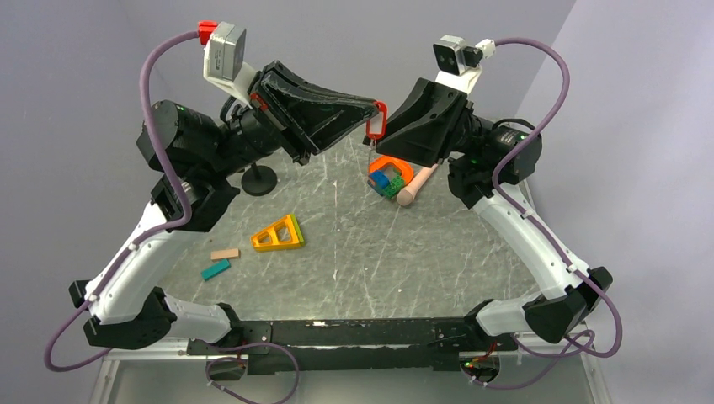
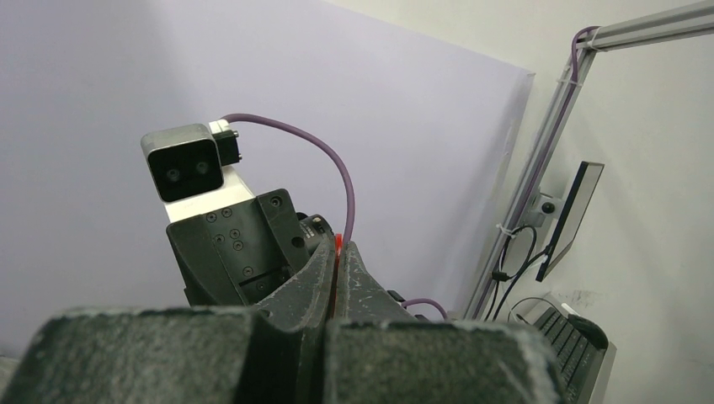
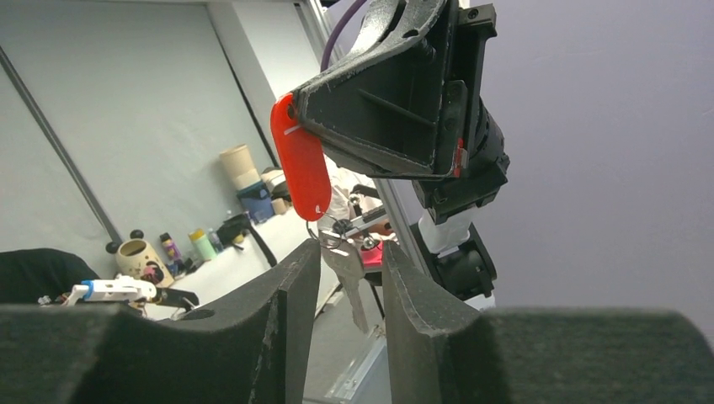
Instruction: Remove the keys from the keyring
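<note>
Up at the top centre of the overhead frame, well above the table (image 1: 354, 252), the two arms meet nose to nose. The left gripper (image 2: 337, 261) is clenched on the red tag (image 3: 301, 160), and only a thin red sliver shows between its pressed fingers in its own wrist view. In the right wrist view the tag hangs slantwise from those black fingers at centre left of the frame, with the small keyring (image 3: 330, 236) at its lower end and a silvery key (image 3: 347, 282) dangling from that. The right gripper (image 3: 351, 252) has its jaws apart with the key hanging in the gap; whether either pad touches the key is hard to say from this angle. Below them on the table lie an orange loop (image 1: 391, 172) with blue and green blocks, a wooden peg (image 1: 417, 187) beside it, and a yellow triangle (image 1: 279, 234) left of centre.
</note>
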You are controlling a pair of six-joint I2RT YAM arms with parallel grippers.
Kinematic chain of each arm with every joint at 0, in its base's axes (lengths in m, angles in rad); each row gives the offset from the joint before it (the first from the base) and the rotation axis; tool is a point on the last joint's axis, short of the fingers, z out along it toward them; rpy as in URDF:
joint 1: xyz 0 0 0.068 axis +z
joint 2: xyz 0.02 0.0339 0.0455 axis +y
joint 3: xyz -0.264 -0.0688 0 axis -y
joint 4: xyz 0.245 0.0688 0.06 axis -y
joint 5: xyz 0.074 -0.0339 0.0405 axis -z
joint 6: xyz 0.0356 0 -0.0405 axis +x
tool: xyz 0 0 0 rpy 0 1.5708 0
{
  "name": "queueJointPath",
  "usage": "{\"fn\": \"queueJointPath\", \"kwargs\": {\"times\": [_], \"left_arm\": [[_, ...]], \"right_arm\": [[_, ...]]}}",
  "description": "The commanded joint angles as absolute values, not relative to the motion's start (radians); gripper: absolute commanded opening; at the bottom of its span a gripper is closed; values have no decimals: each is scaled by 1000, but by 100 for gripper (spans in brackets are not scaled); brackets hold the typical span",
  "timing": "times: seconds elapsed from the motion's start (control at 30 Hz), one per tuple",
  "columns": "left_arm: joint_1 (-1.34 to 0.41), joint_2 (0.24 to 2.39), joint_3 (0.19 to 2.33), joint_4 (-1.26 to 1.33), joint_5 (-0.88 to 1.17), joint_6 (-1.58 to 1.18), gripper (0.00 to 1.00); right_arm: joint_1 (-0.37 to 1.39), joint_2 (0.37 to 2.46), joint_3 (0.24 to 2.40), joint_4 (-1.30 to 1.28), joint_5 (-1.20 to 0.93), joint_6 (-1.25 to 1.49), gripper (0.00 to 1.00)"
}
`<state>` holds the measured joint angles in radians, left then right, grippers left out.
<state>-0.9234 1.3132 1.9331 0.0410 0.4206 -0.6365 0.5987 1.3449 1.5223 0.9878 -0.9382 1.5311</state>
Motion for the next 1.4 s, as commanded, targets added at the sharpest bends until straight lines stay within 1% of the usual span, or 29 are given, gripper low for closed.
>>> {"fn": "queueJointPath", "kwargs": {"times": [0.0,0.13,0.37,0.47,0.53,0.6,0.7,0.9,1.0,1.1,1.2,1.27,1.37], "left_arm": [[-920,1291,1924,79,405,-626,0],[-920,1287,1914,83,402,-627,0],[-919,1276,1893,89,398,-626,0],[-920,1270,1890,87,391,-618,0],[-920,1266,1887,85,387,-615,0],[-919,1262,1884,86,385,-613,0],[-919,1259,1882,88,384,-613,0],[-919,1256,1881,89,381,-611,0],[-919,1252,1875,91,376,-611,0],[-919,1249,1869,92,373,-611,0],[-919,1247,1860,94,371,-612,0],[-920,1243,1854,96,372,-613,0],[-919,1235,1844,88,368,-607,0]], "right_arm": [[610,1328,1534,1011,-910,1511,36],[613,1329,1541,998,-907,1502,31],[623,1337,1543,1000,-908,1504,28],[627,1332,1535,997,-908,1500,23],[631,1328,1527,991,-906,1494,17],[633,1323,1520,987,-904,1491,16],[634,1317,1510,981,-899,1485,17],[635,1316,1511,973,-897,1482,24],[638,1321,1513,968,-897,1484,24],[642,1322,1522,959,-896,1479,19],[644,1321,1529,934,-897,1464,9],[644,1317,1529,914,-897,1455,1],[645,1312,1527,900,-900,1443,0]]}}
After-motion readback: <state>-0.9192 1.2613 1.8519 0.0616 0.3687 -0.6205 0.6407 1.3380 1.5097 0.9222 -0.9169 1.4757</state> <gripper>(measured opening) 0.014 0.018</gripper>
